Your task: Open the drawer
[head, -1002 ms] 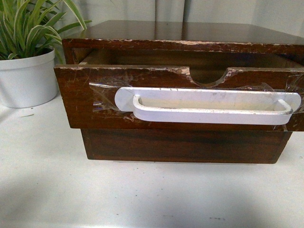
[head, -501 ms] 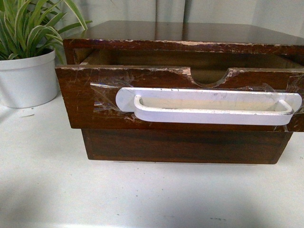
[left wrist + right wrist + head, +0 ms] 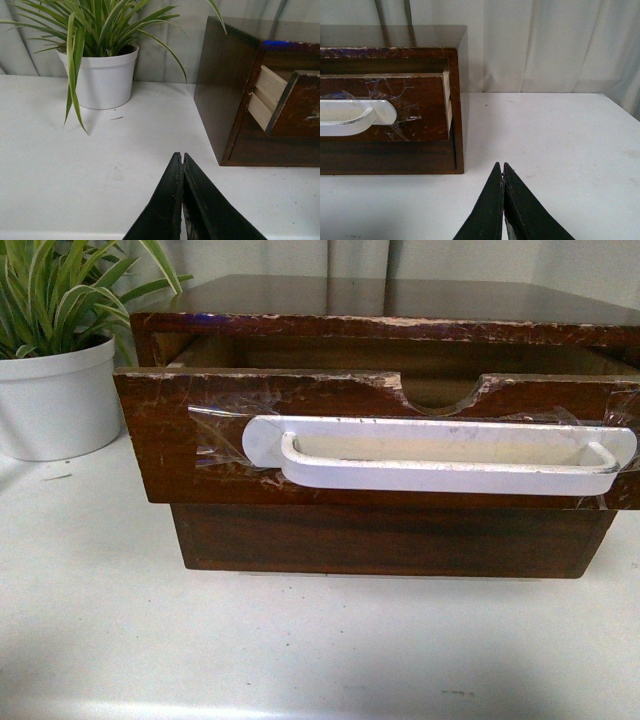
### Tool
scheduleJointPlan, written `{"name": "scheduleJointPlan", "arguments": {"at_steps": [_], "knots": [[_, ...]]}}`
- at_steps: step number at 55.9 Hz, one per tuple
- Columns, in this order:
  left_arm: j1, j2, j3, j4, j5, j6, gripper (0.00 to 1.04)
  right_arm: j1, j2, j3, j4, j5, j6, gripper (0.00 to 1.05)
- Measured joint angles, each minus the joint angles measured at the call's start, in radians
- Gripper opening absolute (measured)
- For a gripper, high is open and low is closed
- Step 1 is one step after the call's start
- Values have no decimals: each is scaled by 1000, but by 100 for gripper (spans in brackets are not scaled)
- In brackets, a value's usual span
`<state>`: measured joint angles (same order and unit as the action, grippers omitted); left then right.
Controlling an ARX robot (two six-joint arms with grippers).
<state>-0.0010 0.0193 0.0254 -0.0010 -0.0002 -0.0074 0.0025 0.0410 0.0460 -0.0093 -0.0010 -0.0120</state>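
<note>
The drawer (image 3: 180, 455) is the upper one of a dark wooden cabinet; its scratched front stands pulled out a short way. A long white handle (image 3: 440, 455) is taped to it, under a semicircular notch (image 3: 442, 395). The drawer's pale side shows in the left wrist view (image 3: 267, 95); its taped front shows in the right wrist view (image 3: 422, 107). My left gripper (image 3: 181, 159) is shut and empty over the white table, off the cabinet's left corner. My right gripper (image 3: 501, 167) is shut and empty, off its right corner. Neither gripper shows in the front view.
A plain handle-less lower drawer front (image 3: 390, 540) sits below. A white pot with a striped green plant (image 3: 55, 400) stands left of the cabinet, also in the left wrist view (image 3: 102, 75). The white table (image 3: 300, 650) runs in front; a pale curtain (image 3: 540, 45) hangs behind.
The cabinet and drawer sit slightly higher in the front view than before. The drawer's opening looks about the same.
</note>
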Motion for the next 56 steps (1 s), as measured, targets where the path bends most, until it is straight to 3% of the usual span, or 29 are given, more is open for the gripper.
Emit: {"name": "scheduleJointPlan", "arguments": {"at_steps": [32, 41, 53, 56], "knots": [[0, -15, -16, -1, 0, 0, 4, 0, -37, -39, 6, 0, 1, 1], [0, -15, -16, -1, 0, 0, 40, 0, -37, -39, 6, 0, 1, 34], [0, -15, -16, -1, 0, 0, 92, 0, -37, -39, 6, 0, 1, 86], [0, -16, -16, -1, 0, 2, 100, 0, -37, -39, 6, 0, 1, 96]]}}
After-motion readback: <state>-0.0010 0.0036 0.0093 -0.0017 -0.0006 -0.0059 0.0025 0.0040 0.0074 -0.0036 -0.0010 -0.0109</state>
